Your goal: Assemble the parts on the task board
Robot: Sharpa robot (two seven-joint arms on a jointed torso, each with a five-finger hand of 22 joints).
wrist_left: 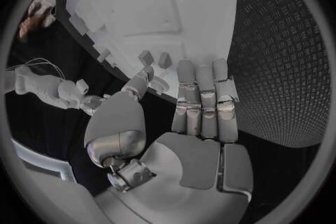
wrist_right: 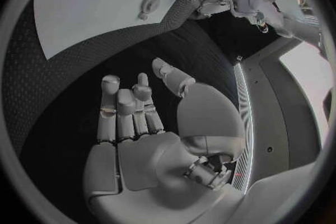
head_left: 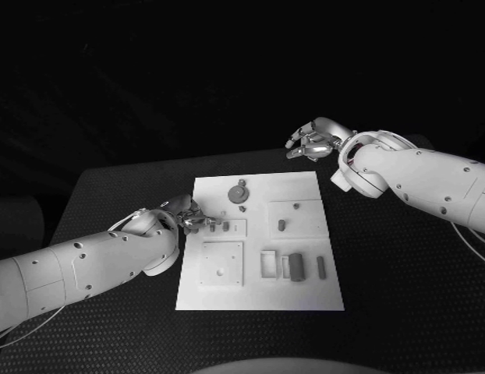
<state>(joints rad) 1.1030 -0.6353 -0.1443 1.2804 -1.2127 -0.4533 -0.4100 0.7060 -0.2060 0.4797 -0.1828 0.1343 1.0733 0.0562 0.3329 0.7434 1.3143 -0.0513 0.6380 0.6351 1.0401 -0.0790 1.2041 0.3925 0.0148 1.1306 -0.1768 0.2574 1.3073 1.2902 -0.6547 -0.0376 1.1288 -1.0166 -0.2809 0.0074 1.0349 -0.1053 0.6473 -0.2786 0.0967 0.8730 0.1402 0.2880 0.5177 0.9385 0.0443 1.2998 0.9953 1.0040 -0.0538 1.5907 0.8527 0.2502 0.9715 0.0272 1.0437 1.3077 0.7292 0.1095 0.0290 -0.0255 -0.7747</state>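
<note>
The task board (head_left: pixel 260 238) lies mid-counter (head_left: pixel 400 273), small parts (head_left: pixel 295 265) on it. The left hand (head_left: pixel 186 216) hovers at its nine o'clock edge, fingers (wrist_left: pixel 203 95) apart and empty. The right hand (head_left: pixel 316 140) hangs beyond one o'clock, likewise spread, holding nothing

The black table (head_left: pixel 400 312) carries a fine, regular embossed pattern across its whole top — a diamond-like grid that shows most clearly in the left wrist view (wrist_left: pixel 280 67) and as a finer weave in the right wrist view (wrist_right: pixel 63 84). Its far edge runs straight against a dark background, with 1 far corner visible at the left. 2 thin pale cables hang from the arms — 1 at the right (head_left: pixel 481 249), 1 at the near left (head_left: pixel 23 331).
</note>
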